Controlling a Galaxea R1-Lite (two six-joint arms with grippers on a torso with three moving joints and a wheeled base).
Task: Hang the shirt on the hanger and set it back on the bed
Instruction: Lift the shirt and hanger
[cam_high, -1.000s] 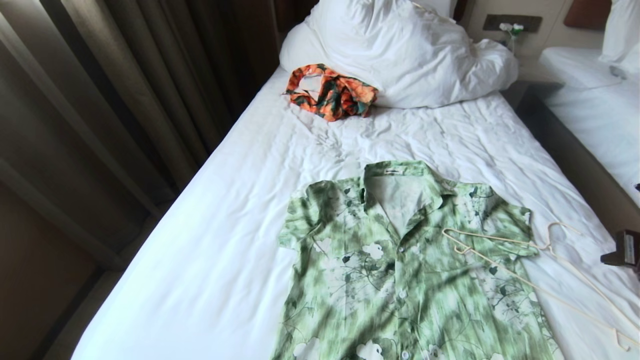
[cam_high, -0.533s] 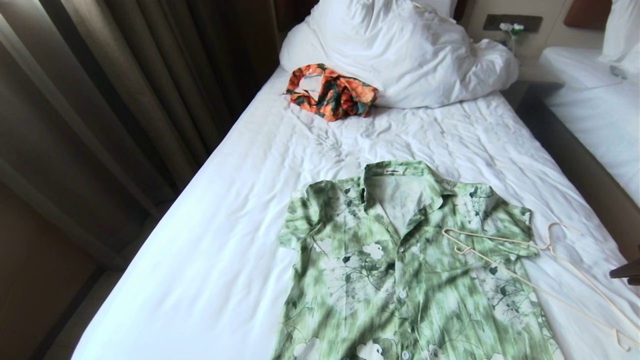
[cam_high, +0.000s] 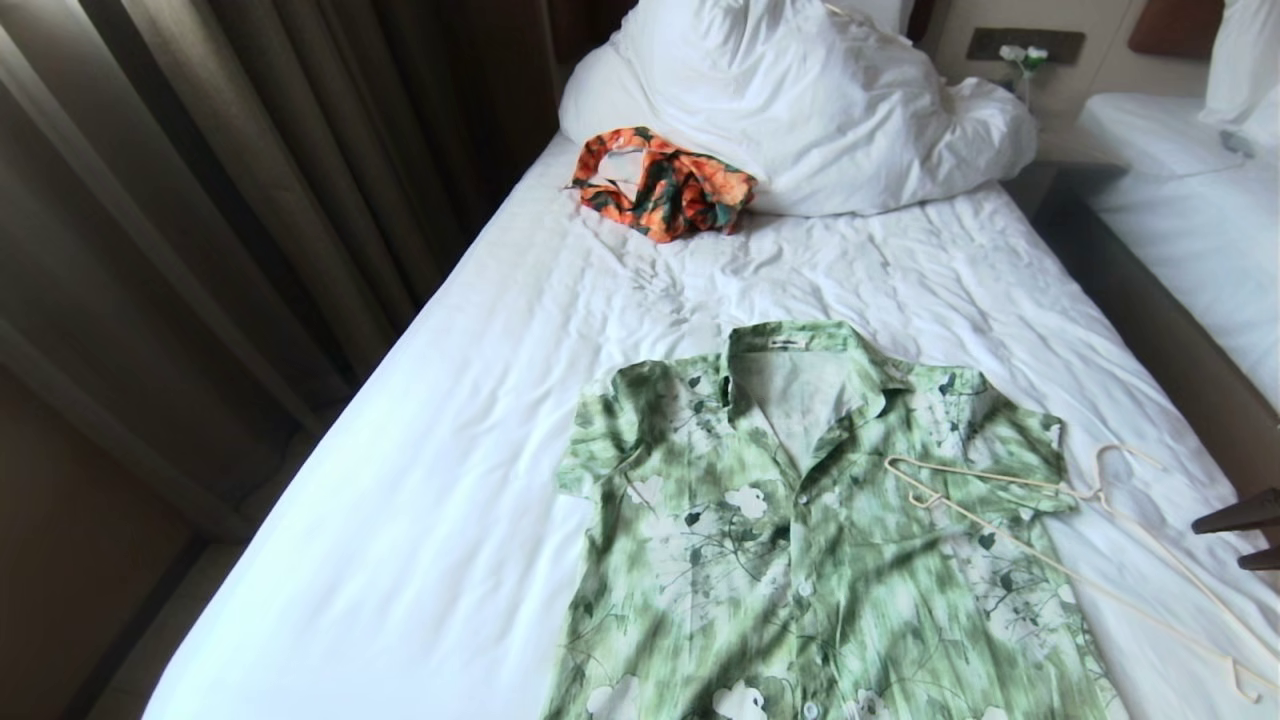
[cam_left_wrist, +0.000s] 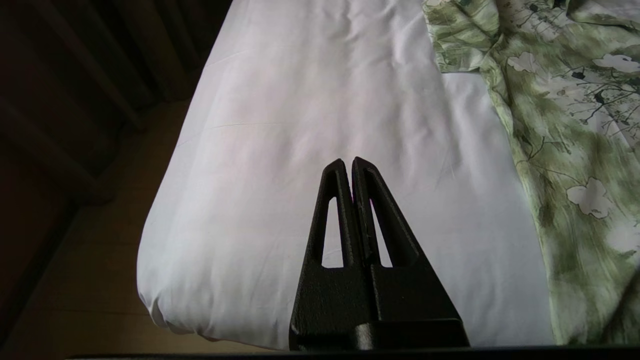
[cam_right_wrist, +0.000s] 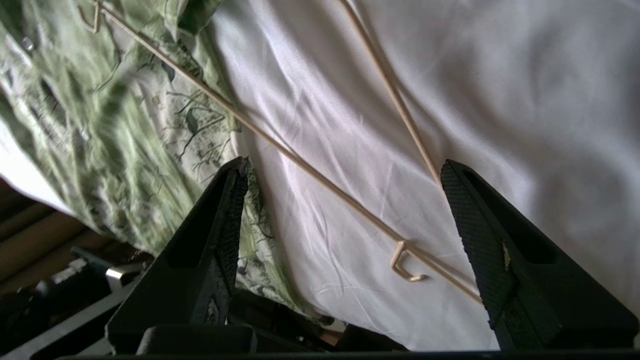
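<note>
One small dark label, unreadable, sits inside the shirt (cam_high: 800, 520) collar.

Shirt (cam_high: 800, 540) lay flat on the bed (cam_high: 420, 520) before me, collar toward the duvet (cam_high: 800, 100) heaped at the far end. Hanger (cam_high: 1090, 560) lay right of it, one end over the shirt's right shoulder. Another garment (cam_high: 662, 183) sat against the duvet. My right gripper (cam_right_wrist: 345, 175) hovered above the hanger; my left gripper (cam_left_wrist: 348, 167) over bare sheet, left of shirt.
</note>
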